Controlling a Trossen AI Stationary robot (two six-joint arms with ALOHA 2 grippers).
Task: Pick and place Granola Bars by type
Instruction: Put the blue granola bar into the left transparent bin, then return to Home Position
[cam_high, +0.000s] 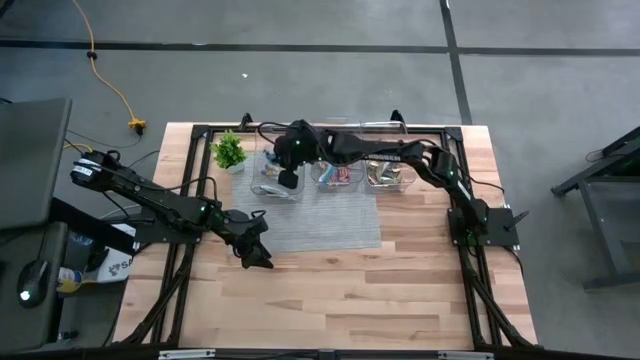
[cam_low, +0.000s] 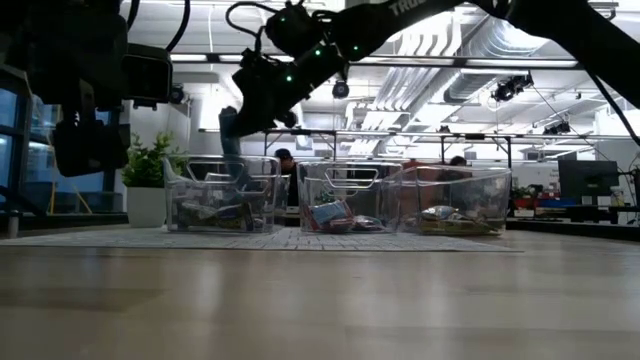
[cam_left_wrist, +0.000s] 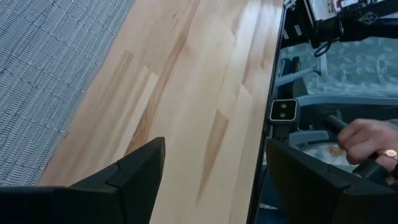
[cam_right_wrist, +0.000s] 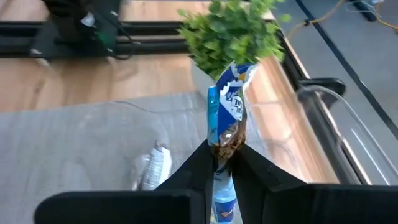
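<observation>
- Clearly, my right gripper (cam_right_wrist: 222, 163) is closed on a blue granola bar (cam_right_wrist: 227, 115); its two dark fingers pinch the shiny, crinkled wrapper near the lower part, and the bar stands upright between them.
- On the wrapper I see white letters, but I cannot read them.
- From above, this gripper (cam_high: 288, 178) hangs over the left clear tub (cam_high: 268, 189), just beside the small green plant (cam_high: 229, 150).
- Across the table, three clear plastic tubs stand in a row on the grey woven mat (cam_high: 320, 225); the middle tub (cam_low: 345, 197) and the right tub (cam_low: 452, 200) hold more bars, too small to tell the types.
- My left gripper (cam_left_wrist: 211, 174) is open, holding nothing, over the bare wooden table (cam_left_wrist: 186, 93) near the mat's edge.
- Beyond the table edge, a person's hand (cam_left_wrist: 364, 138) shows, partly cut off.
</observation>
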